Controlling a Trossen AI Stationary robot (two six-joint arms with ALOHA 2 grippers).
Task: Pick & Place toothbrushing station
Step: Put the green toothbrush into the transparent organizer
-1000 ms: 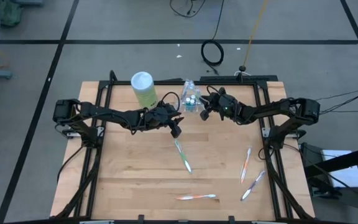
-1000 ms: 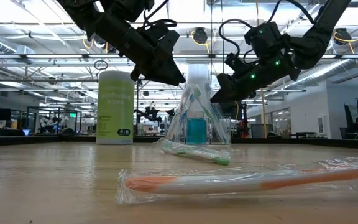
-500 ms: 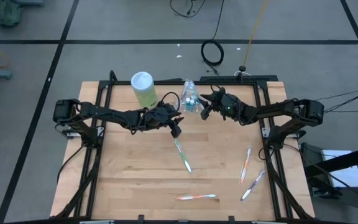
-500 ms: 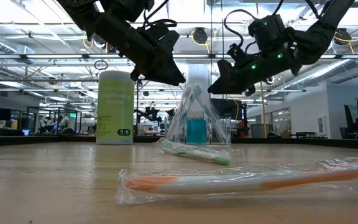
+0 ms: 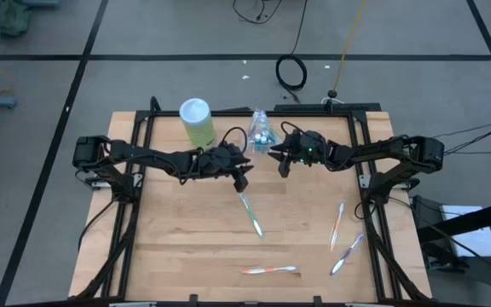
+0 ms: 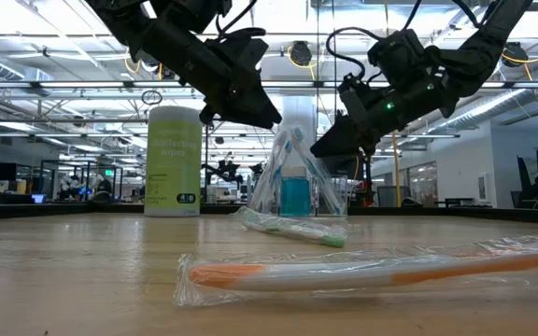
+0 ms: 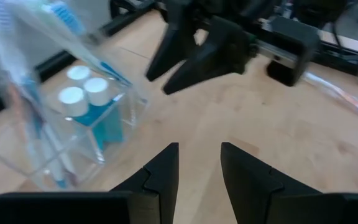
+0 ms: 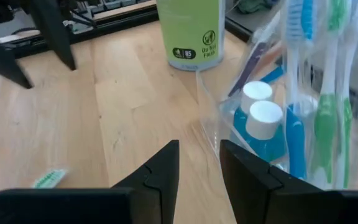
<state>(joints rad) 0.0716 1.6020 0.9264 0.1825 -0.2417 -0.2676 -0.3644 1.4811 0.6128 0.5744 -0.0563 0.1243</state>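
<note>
The toothbrushing station [image 5: 261,132] is a clear holder standing on its base at the table's far middle. It holds upright toothbrushes [image 8: 319,106] and blue white-capped tubes [image 8: 261,121]. My left gripper [image 5: 244,182] hovers open, to the near left of it, above the table. My right gripper [image 5: 281,164] hovers open to the near right of it. Both have nothing between their fingers [image 7: 166,168] [image 8: 160,168]. A green wrapped toothbrush [image 5: 251,213] lies flat on the table near the middle.
A green canister [image 5: 196,119] stands at the far left of the station. More wrapped toothbrushes lie flat: an orange one [image 5: 268,270] by the near edge and two [image 5: 337,223] [image 5: 346,254] at the right. Bare wood lies at the near left.
My right gripper has turned at the wrist beside the station. Its fingertips swung up, then back down and slightly toward the table's near edge. The station and the toothbrushes lie as before.
</note>
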